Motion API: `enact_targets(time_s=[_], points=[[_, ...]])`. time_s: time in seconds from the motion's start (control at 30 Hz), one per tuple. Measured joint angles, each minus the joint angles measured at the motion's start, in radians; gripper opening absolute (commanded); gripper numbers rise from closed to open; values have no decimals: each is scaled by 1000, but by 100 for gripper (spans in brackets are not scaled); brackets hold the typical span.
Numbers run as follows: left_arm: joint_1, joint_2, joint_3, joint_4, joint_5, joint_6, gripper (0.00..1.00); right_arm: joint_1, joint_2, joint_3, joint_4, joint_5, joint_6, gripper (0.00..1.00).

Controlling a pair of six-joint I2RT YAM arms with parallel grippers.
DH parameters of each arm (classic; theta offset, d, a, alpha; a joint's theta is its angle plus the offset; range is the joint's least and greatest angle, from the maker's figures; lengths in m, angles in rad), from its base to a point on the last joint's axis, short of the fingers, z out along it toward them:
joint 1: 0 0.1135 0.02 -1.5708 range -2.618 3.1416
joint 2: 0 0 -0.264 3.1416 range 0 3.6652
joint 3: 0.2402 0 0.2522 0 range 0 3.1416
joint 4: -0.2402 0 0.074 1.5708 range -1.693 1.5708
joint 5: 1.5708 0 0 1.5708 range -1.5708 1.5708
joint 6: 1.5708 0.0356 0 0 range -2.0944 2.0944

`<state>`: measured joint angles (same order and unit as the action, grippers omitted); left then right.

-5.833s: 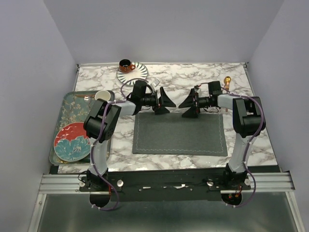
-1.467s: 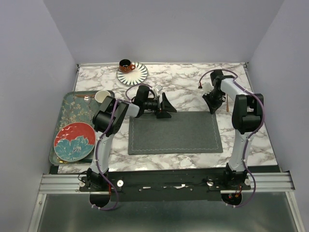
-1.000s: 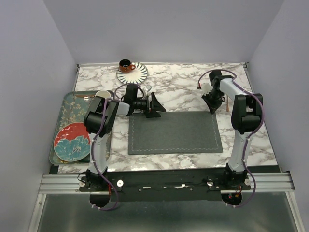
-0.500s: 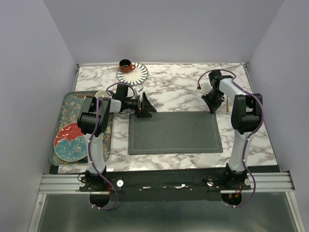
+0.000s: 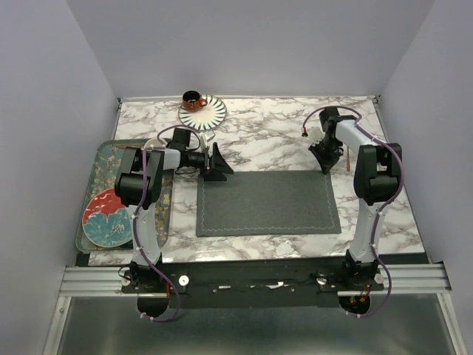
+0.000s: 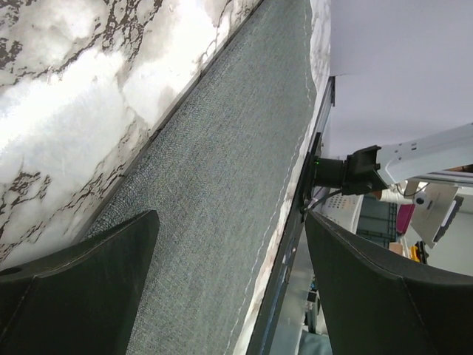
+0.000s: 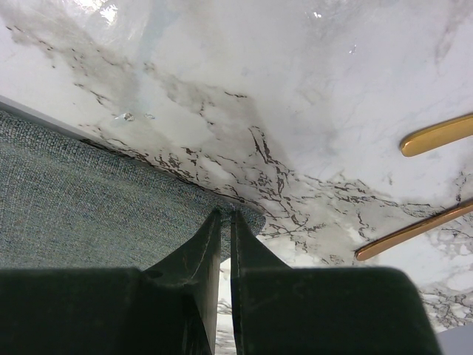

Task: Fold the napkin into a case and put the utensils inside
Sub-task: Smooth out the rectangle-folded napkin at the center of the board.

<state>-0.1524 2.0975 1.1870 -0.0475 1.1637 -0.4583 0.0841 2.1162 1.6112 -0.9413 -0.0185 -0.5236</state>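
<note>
A dark grey napkin (image 5: 267,201) lay flat and unfolded in the middle of the marble bench (image 5: 281,129). The left claw (image 6: 230,218) hung near its far left corner, fingers spread wide apart, holding nothing. The right claw (image 7: 225,214) was pinched nearly together on the napkin's far right corner. Two gold utensils (image 7: 434,135) lay on the marble just beyond that corner.

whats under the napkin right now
The napkin lies spread on the marble table, which shows all around it. What the cloth covers cannot be seen, though no bulge shows. The utensils lie beside it on bare marble, not under it.
</note>
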Motion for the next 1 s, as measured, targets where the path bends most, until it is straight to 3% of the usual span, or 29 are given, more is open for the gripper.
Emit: enact_targets(time_s=[0.43, 0.77, 1.0], points=[[2, -3, 14, -60, -16, 61, 86, 0, 3, 3, -2, 3, 7, 16], [-56, -10, 54, -74, -84, 72, 85, -1, 5, 32, -3, 14, 7, 17], [-110, -71, 60, -47, -156, 43, 77, -6, -47, 68, -22, -30, 11, 31]])
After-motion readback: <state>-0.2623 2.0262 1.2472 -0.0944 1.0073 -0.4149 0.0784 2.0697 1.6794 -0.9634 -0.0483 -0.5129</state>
